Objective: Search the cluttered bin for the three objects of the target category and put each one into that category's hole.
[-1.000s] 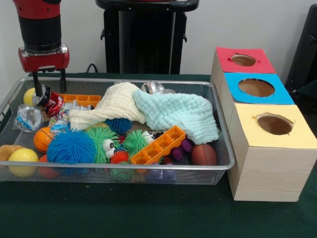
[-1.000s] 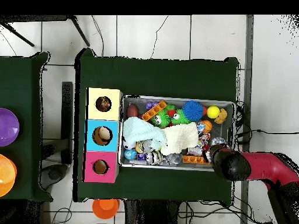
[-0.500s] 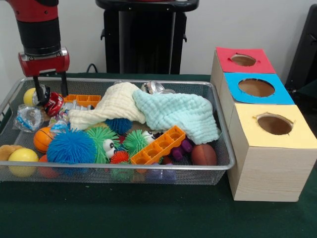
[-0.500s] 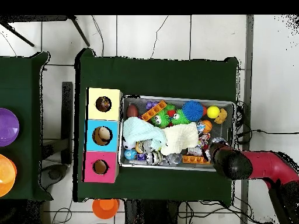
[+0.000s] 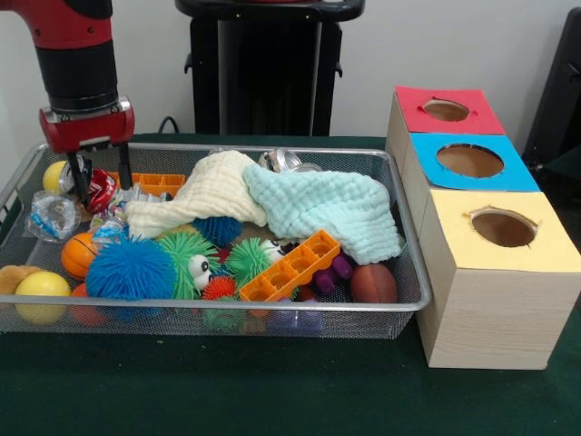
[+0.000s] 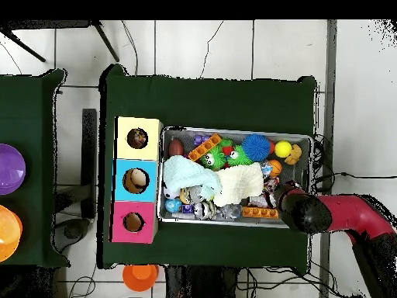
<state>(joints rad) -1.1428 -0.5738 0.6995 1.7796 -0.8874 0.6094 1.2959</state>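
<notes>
Claw [image 5: 102, 186] down in the far left corner of the wire bin [image 5: 272, 318], its two black fingers spread apart around a crushed red-and-white can [image 5: 98, 191].

Whether the fingers press on the can or only flank it cannot be told; nothing is lifted. In the overhead view the arm covers the claw altogether. A cream cloth [image 5: 204, 195] and a mint cloth [image 5: 331, 209] drape the bin's middle, hiding what lies beneath. Spiky balls, a blue one [image 5: 130, 270] among them, crowd the front. The red [image 5: 447, 110], blue [image 5: 469, 161] and yellow [image 5: 502, 227] holes top the boxes beside the bin on the tabletop [image 5: 272, 391].
</notes>
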